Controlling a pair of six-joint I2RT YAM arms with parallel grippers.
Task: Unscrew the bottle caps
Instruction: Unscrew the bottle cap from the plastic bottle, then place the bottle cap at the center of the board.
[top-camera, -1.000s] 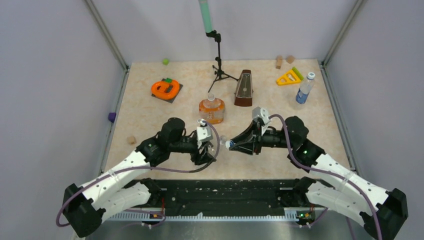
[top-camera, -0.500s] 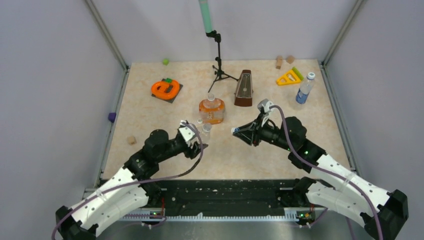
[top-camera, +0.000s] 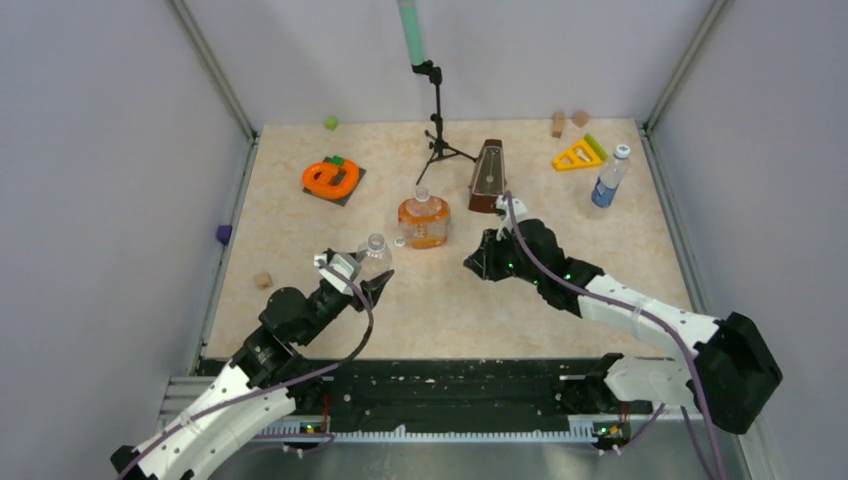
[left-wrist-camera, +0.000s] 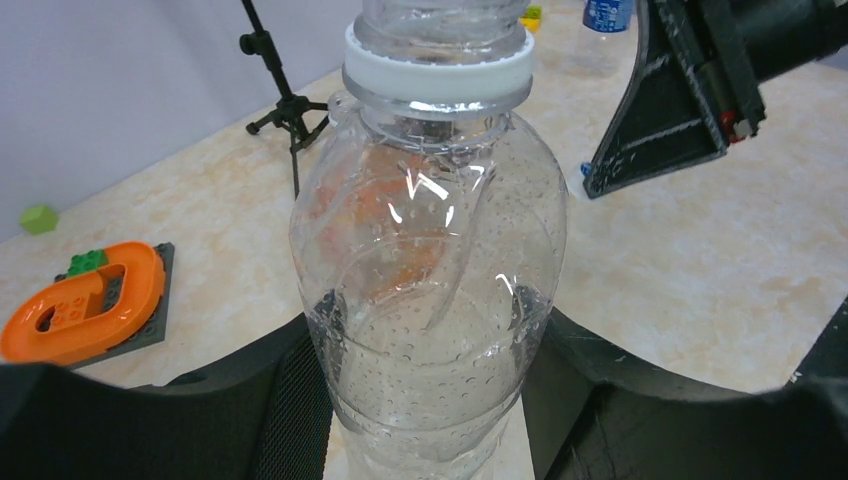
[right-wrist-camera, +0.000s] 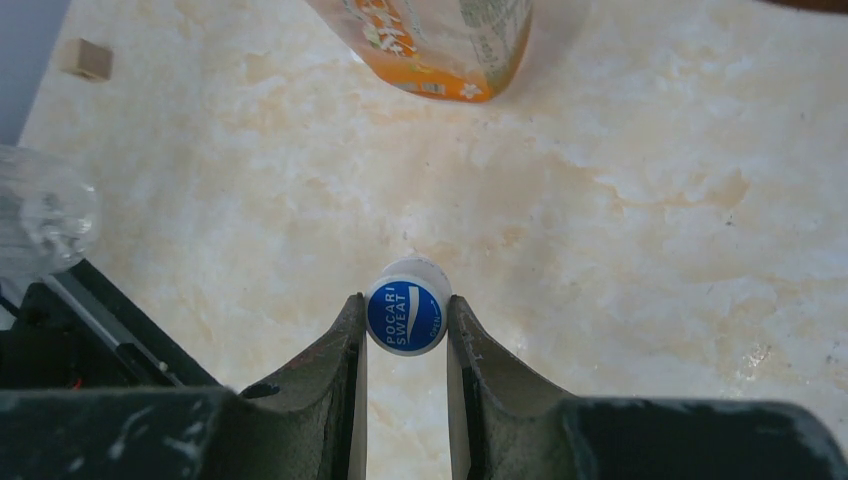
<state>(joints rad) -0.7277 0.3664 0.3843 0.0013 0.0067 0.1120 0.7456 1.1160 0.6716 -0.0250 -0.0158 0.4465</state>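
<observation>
Beige table (top-camera: 290, 230); left gripper (top-camera: 370, 272) clamps clear bottle (left-wrist-camera: 430, 270) upright, left of centre; right gripper (right-wrist-camera: 405, 305) pinches blue cap (right-wrist-camera: 407, 316) just beside orange bottle (top-camera: 424, 222). Set cap down flat, release low so it can't roll. Since a second ago: arms have pulled apart.
</observation>
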